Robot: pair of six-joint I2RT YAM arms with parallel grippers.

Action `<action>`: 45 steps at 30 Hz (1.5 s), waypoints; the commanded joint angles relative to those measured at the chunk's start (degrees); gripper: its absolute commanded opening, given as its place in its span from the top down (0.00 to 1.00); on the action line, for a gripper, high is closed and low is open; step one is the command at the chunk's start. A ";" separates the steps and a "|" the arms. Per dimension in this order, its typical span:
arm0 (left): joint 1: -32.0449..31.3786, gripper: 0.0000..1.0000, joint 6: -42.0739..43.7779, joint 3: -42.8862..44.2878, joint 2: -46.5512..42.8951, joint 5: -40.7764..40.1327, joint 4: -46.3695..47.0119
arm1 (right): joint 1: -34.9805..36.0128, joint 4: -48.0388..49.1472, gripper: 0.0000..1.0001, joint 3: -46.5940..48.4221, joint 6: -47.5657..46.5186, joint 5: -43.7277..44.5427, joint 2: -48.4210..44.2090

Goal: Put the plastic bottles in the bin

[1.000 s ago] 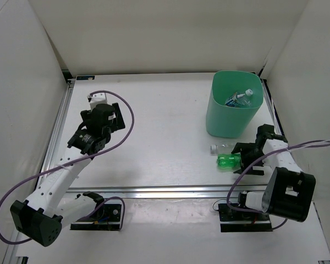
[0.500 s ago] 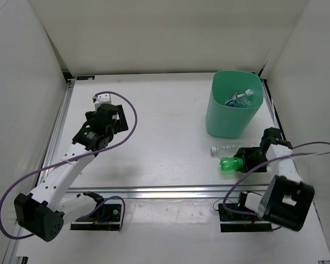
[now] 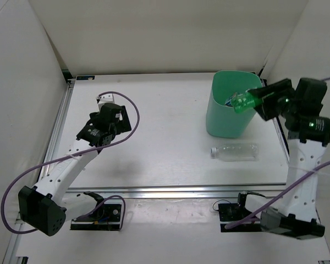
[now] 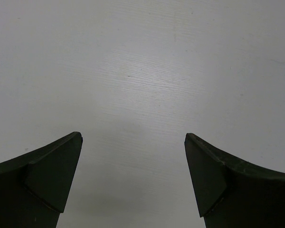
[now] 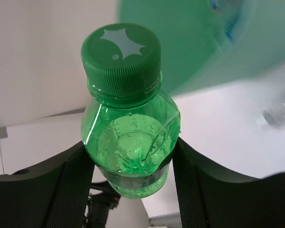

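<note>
Green bottle (image 5: pixel 128 142) clamped between right fingers (image 5: pixel 52 190) (over bin (image 3: pixel 220 121) rim) | left fingers (image 4: pixel 42 175) spread, empty.

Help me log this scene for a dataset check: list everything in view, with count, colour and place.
table: one, white, walled in white
bin: one, mint green, far right of the table
green bottle: one, translucent green with a green cap, held at the bin's mouth
clear bottle: one, clear with a white cap, lying on the table in front of the bin
bottle in the bin: at least one, clear with blue, partly hidden
cables: two, purple, one along each arm
left gripper: one, black, open over bare table
right gripper: one, black, shut on the green bottle
</note>
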 commanded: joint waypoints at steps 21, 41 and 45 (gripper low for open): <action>0.21 0.00 1.63 -2.10 -3.22 0.90 -0.18 | -2.19 4.91 0.00 18.95 -11.37 1.93 16.00; 0.21 0.00 0.57 -4.11 -3.66 1.60 -0.18 | -17.49 3.06 0.00 -35.88 1.53 -10.76 -3.34; 0.21 0.00 1.10 -4.64 -4.19 1.60 -0.71 | -17.49 7.02 0.00 -41.96 2.15 -14.11 2.08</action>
